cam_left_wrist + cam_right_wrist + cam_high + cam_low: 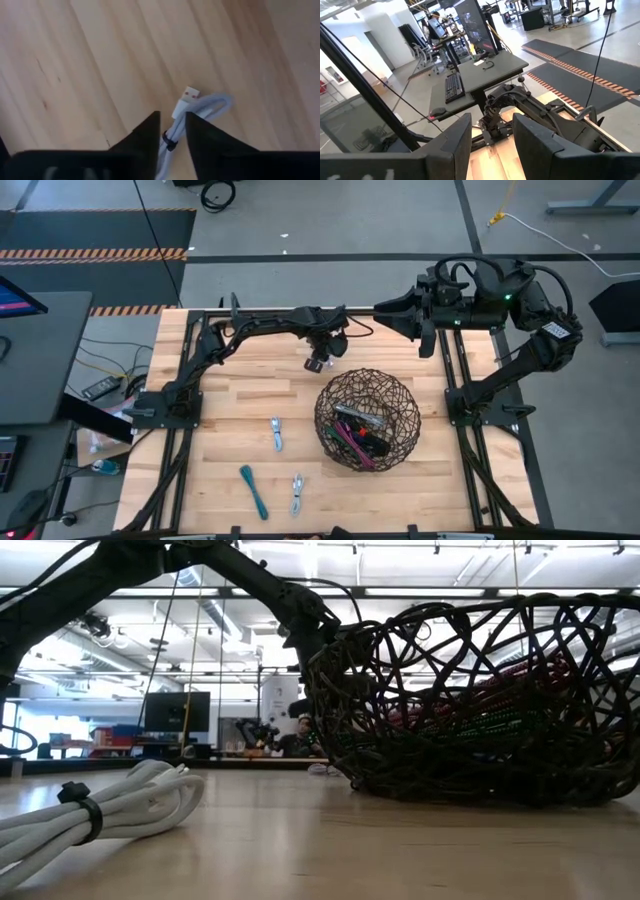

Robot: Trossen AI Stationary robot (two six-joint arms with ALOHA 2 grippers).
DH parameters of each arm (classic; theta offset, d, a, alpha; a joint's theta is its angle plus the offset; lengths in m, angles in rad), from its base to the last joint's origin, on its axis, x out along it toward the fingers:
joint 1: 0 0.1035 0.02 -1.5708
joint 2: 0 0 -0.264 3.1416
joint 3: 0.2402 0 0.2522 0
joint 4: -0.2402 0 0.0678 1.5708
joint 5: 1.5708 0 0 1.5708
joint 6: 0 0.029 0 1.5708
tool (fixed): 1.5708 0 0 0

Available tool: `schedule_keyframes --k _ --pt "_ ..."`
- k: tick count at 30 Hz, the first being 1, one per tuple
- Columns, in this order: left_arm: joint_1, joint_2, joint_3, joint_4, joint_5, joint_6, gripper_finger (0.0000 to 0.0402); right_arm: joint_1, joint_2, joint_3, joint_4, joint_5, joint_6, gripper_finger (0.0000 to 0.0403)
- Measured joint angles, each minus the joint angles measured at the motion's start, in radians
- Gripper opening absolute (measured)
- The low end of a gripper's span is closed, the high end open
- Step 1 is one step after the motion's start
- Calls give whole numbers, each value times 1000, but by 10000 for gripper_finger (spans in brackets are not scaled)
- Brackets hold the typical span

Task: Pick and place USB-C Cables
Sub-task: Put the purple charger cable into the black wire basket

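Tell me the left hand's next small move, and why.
Probably close the left hand on the white cable below it. It hovers open over the cable on bare wood, just short of the wire basket's rim, and other cables already lie inside. The right hand waits off the table's far right.

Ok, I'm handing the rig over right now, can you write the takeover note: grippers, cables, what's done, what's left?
Left gripper: low over the table's far side beside the basket, fingers partly open over a white cable.
Right gripper: open, empty, parked high at the far right.
Done: several cables in the basket, maroon and dark ones visible.
Left: drop the held white cable in, then the pale cable, teal cable and white-grey cable lying on the table.
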Motion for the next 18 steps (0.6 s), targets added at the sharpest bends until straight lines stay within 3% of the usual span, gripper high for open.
schedule_keyframes --k 8,18 --pt "-15 0 0 -1 -27 20 186 7 0 0 0 -7 0 149" --pt "-19 -3 138 -137 22 -11 181 21 0 0 0 -8 8 148"
